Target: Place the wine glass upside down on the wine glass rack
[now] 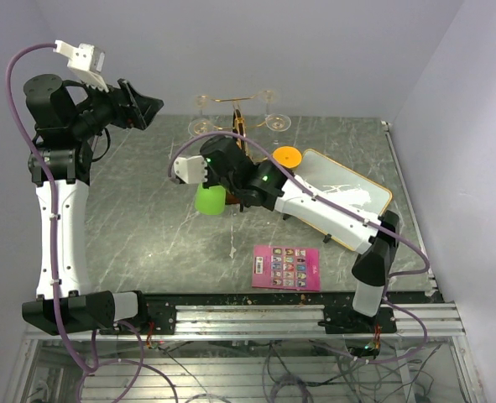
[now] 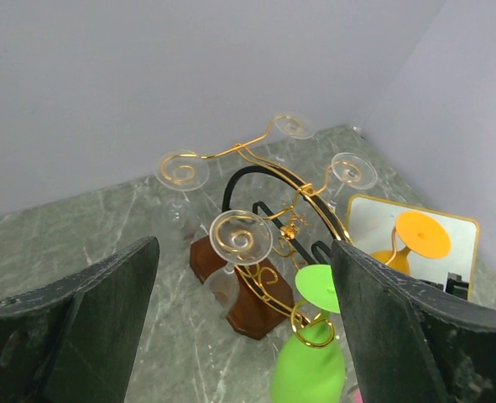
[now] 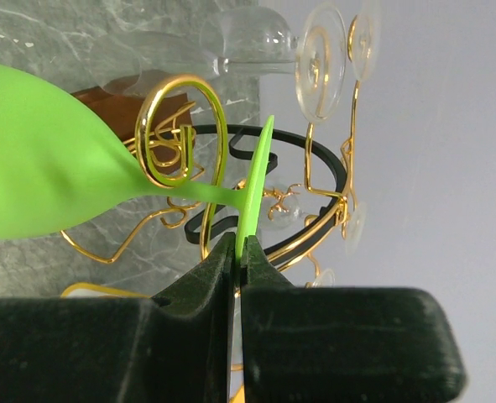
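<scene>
From above, the green wine glass [image 1: 210, 200] hangs at the near side of the wine glass rack [image 1: 237, 126]. Left wrist: left claw [image 2: 246, 252] spread apart, facing the rack. Right wrist: right claw [image 3: 237, 243] clamps only the foot's rim beside 1 scroll; that thin pinch might slip.

Left gripper [image 1: 153, 108] raised at far left, jaws wide apart, right gripper [image 3: 237, 250] stretched forward, jaws pinched together

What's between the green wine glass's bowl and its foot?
A gold scroll arm of the wine glass rack crosses the stem of the green wine glass, clearest in the right wrist view, where the right gripper pinches its foot.
</scene>
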`<state>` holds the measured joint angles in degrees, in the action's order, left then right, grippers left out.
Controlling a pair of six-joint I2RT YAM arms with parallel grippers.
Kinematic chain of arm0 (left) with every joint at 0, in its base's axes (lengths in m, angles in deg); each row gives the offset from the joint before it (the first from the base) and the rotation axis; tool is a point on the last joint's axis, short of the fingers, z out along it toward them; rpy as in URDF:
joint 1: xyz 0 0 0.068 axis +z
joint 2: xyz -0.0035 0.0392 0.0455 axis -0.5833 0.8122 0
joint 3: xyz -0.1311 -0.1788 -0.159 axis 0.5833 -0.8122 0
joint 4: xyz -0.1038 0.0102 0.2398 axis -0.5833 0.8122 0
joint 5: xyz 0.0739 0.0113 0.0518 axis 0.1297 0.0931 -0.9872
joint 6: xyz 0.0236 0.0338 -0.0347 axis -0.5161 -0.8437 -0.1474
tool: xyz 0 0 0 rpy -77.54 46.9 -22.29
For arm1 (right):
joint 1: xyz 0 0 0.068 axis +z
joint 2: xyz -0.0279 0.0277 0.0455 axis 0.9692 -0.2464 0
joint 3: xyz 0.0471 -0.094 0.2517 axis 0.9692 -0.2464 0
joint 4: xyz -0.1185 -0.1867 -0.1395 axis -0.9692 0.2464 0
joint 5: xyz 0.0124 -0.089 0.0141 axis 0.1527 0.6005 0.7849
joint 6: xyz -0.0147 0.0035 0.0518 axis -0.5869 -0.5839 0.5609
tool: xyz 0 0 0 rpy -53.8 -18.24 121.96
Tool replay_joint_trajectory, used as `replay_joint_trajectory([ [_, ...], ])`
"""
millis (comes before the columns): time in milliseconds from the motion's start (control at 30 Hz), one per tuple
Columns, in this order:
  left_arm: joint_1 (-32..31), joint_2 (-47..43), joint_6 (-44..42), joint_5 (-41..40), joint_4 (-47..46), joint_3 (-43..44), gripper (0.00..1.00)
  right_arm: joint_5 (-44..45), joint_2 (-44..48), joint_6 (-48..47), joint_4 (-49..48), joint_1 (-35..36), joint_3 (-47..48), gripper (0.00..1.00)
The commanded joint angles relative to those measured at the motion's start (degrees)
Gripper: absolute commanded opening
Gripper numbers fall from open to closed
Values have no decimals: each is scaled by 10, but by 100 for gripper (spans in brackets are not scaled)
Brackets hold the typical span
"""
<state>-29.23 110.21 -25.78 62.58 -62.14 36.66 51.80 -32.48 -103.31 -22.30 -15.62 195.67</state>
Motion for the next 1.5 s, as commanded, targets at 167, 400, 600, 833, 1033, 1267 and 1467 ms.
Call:
replay_joint_trajectory([
  [167, 9, -9, 6, -27, -10, 8, 93, 3, -24, -2, -22, 11, 29, 0],
  [400, 9, -11, 2, -22, -12, 5, 93, -6, -30, -1, -28, 13, 37, 0],
  [600, 10, -13, -2, -21, -12, 3, 93, -28, -37, 8, -22, 15, 55, 0],
  [833, 10, -13, -4, -18, -12, 1, 92, -52, -38, 18, -9, 18, 71, 0],
  [1033, 10, -15, -7, -17, -14, -3, 92, -74, -33, 22, 9, 23, 78, 0],
  [1267, 9, -15, -7, -13, -15, -3, 92, -71, -35, 13, 8, 29, 71, 0],
  [1467, 10, -17, -8, -11, -16, -3, 92, -56, -41, 8, 0, 39, 71, 0],
])
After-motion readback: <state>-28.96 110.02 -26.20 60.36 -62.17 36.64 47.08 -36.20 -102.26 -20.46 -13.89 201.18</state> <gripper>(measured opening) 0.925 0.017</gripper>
